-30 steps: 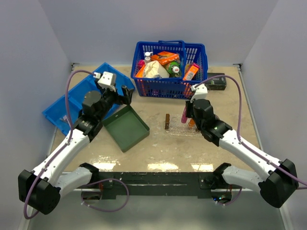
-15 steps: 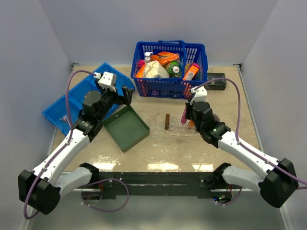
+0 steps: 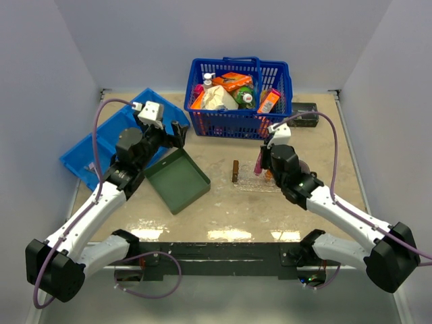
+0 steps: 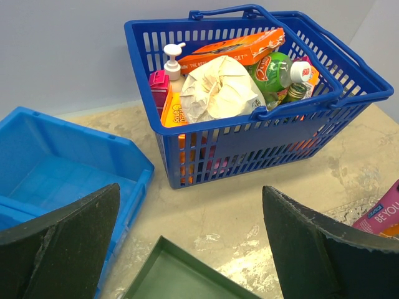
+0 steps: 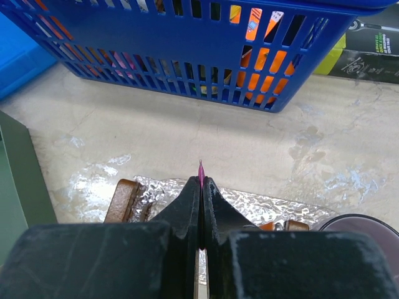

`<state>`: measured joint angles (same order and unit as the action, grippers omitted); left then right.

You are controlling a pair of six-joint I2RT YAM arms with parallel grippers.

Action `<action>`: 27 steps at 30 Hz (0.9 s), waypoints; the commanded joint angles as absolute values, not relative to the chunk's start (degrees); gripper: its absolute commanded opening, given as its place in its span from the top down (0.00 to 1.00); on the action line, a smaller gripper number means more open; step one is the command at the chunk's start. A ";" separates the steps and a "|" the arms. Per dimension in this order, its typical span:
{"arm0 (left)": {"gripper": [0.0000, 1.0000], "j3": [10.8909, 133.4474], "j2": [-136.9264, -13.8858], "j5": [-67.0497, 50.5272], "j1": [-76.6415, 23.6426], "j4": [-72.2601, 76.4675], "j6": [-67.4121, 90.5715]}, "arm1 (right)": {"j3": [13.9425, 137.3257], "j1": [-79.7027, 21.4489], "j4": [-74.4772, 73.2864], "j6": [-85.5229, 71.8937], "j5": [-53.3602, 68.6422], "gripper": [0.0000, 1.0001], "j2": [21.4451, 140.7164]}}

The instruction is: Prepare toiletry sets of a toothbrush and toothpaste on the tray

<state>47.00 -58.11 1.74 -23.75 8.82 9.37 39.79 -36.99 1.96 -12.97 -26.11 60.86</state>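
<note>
Top external view puts your right hand (image 3: 262,159) clenched on the pink tube (image 3: 258,163), which it holds roughly upright over the tray (image 3: 251,183). The tray lies near the middle of the worktop (image 3: 223,216), just in front of the blue basket (image 3: 239,121) at the far edge. From the right wrist you see only a thin pink sliver pinched between the closed fingers (image 5: 187,205), with the tray's crinkled clear sheet and one brown handle (image 5: 123,200) below. Whether the tube's lower end already touches the tray, you cannot tell.

What looks like the orange tube (image 3: 269,174) lies on the tray just beside the pink one. No toothbrush shows on the tray, so by my reading the pastes are nearly dealt with and the brushes are all left to do.

Your left hand (image 4: 190,212) hangs released, jaws spread wide, above the far corner of the green tray (image 3: 177,181), between the blue bin (image 3: 101,145) and the basket.

Against a second ago, your right hand has come down slightly while the pink tube stays over the same spot. The left arm has not moved.
</note>
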 commanded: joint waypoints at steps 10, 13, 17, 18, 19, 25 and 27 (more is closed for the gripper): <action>0.00 47.29 -57.75 1.76 -23.47 10.37 8.17 | 38.23 -37.44 8.17 -12.92 -28.56 1.00 62.58; 0.00 47.29 -57.92 1.67 -23.38 10.37 8.17 | 37.88 -37.53 8.70 -12.92 -28.56 1.00 62.84; 0.00 47.37 -58.01 1.76 -23.47 10.28 8.09 | 37.71 -37.53 8.79 -12.83 -28.65 1.00 63.28; 0.00 47.29 -57.92 1.76 -23.47 10.28 8.09 | 37.62 -37.62 8.70 -12.83 -28.65 1.00 63.28; 0.00 47.29 -57.92 1.76 -23.47 10.28 8.09 | 37.62 -37.70 8.70 -12.92 -28.83 1.00 63.19; 0.00 47.29 -58.01 1.67 -23.47 10.28 8.09 | 37.88 -37.62 8.35 -12.83 -29.00 1.00 63.81; 0.00 47.37 -58.09 1.67 -23.47 10.28 8.09 | 38.05 -37.62 7.91 -12.83 -29.18 1.00 63.90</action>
<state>47.00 -58.13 1.74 -23.75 8.51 9.30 37.45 -37.50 4.99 -12.97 -26.57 63.68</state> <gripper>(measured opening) 0.997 0.020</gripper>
